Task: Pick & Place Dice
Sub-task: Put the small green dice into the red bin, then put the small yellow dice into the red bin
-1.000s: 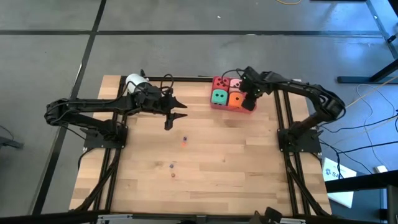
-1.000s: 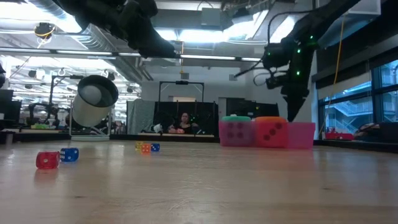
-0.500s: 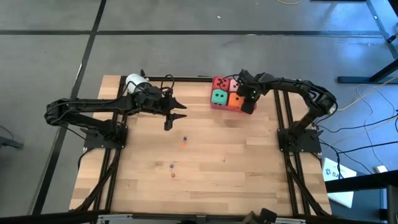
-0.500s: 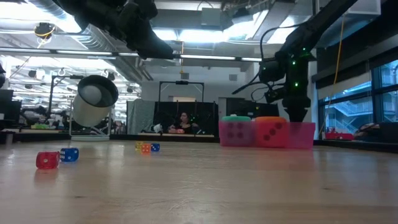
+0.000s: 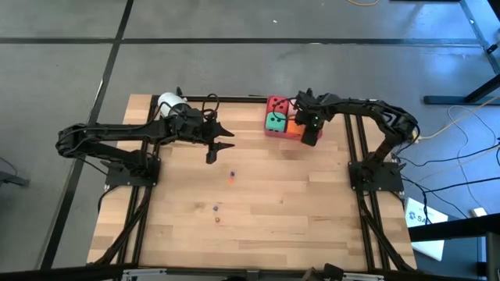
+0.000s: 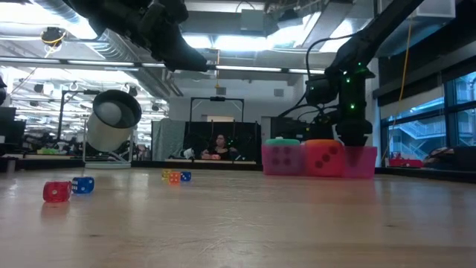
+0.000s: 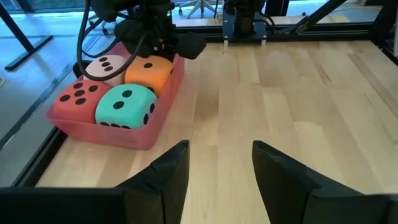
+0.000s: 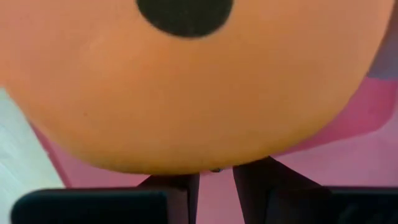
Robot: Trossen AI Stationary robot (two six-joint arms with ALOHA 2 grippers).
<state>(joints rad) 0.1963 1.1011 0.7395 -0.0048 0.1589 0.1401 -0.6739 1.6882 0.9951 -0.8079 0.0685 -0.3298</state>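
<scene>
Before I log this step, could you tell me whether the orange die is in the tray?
In: the orange die sits inside the tray beside the other three dice.

No readable text, labels, brands or numbers showed in any view. Markings were dark or light pips on the dice (image 7: 118,87) and print on the white box at right; nothing legible in the room behind.

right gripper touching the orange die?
Cannot tell. The right wrist view has the orange die filling the frame just ahead of the right gripper, with the fingertips at its edge, but no view plainly shows contact or a gap.
</scene>
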